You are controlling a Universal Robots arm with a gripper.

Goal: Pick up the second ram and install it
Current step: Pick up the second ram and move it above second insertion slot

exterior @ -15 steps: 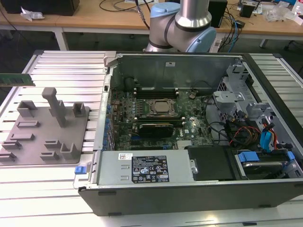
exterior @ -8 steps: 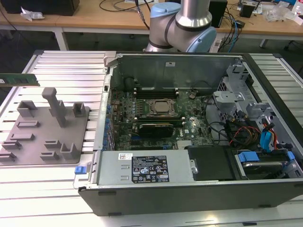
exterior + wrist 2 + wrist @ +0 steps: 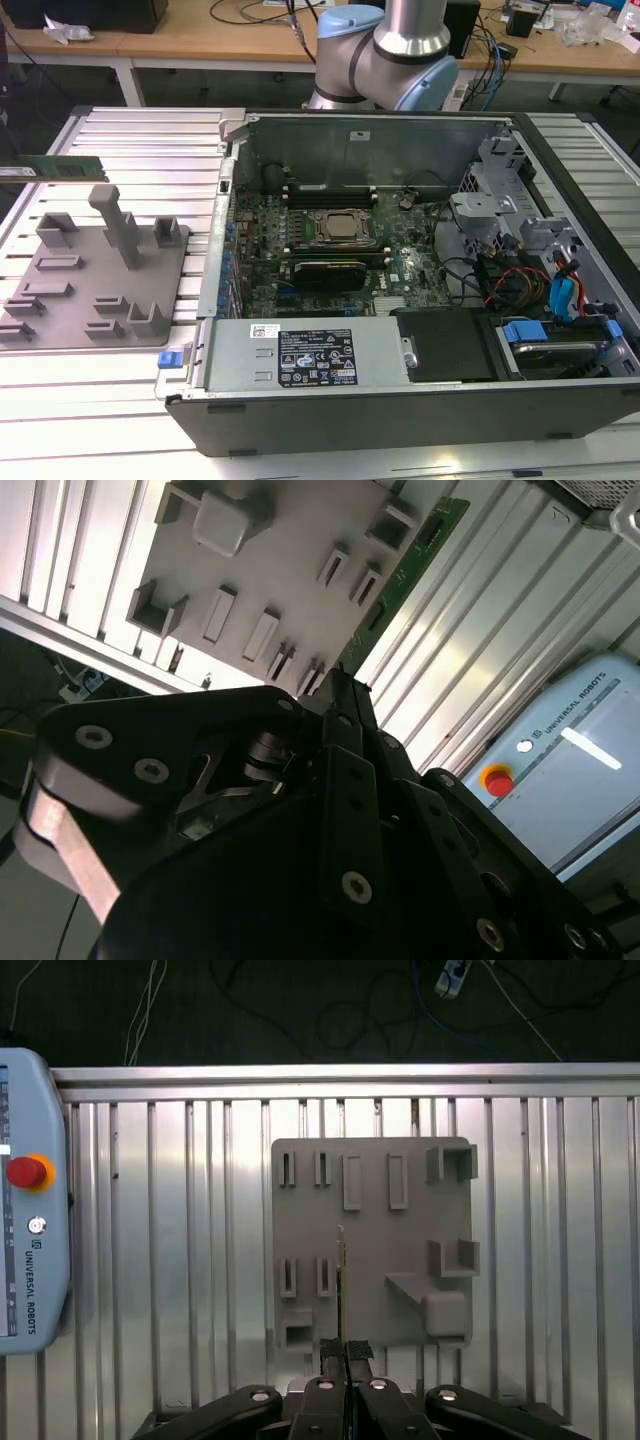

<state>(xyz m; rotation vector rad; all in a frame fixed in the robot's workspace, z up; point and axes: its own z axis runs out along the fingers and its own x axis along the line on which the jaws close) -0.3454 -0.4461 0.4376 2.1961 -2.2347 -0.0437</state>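
The gripper (image 3: pixel 345 1352) pinches the second ram (image 3: pixel 402 583) near the middle of one long edge — probably light, stiff, fragile — best held by its bare edges.

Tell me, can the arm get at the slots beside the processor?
Probably yes: the case lies open, nothing covers the slots, and the fingers grip the ram.

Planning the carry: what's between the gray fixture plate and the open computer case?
A narrow strip of bare slatted table, seen in the exterior view.
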